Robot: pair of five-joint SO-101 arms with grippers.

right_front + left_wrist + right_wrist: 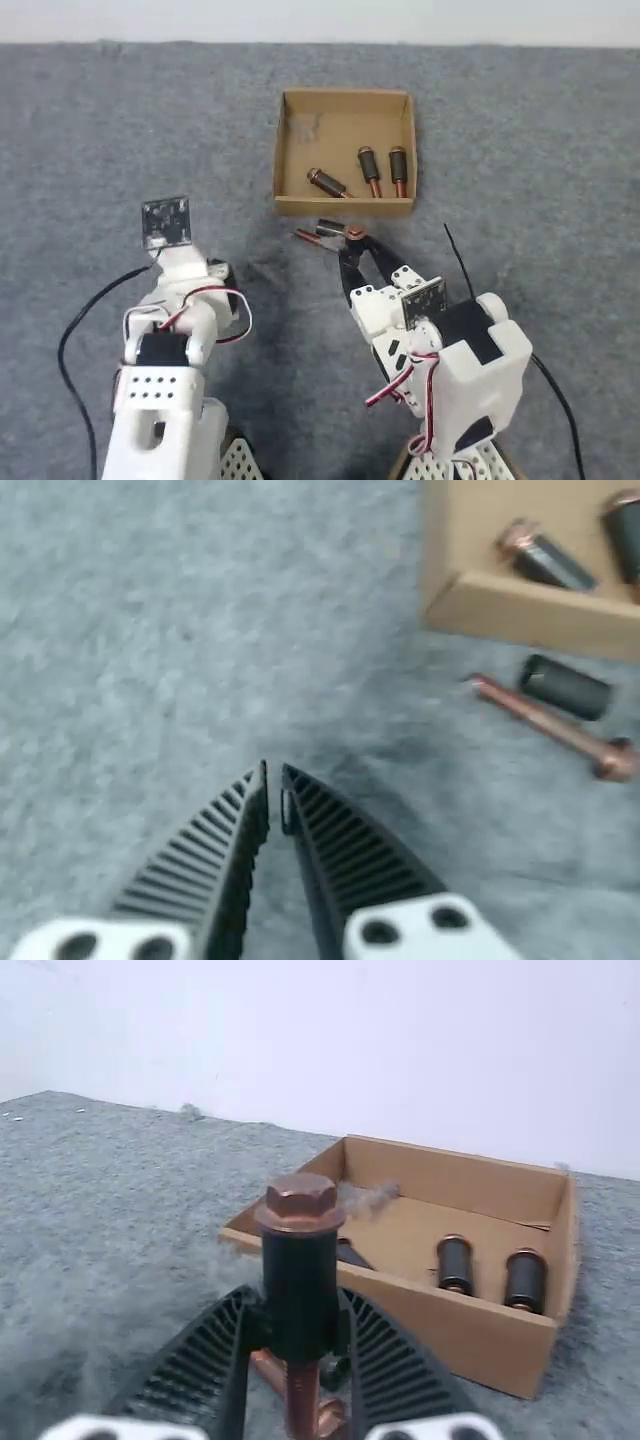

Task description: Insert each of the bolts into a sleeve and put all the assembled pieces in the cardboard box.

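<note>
My right fingers (355, 1340) were clamped on the black cylindrical sleeve (300, 1280) with the copper hex-head bolt (300, 1200) through it, long axis upright and head up, just in front of the brown cardboard box (480, 1335). My left fingers (260, 795) were together and empty over the grey bench (150, 630).

The white left arm holds its black ribbed left gripper (273, 772) pointing down, off the near left corner of the open brown cardboard box (345, 205), jaws almost together and empty. The right gripper (352, 242), just before the box's near wall, clamps an upright black sleeve with a copper bolt (300, 1260).
</note>
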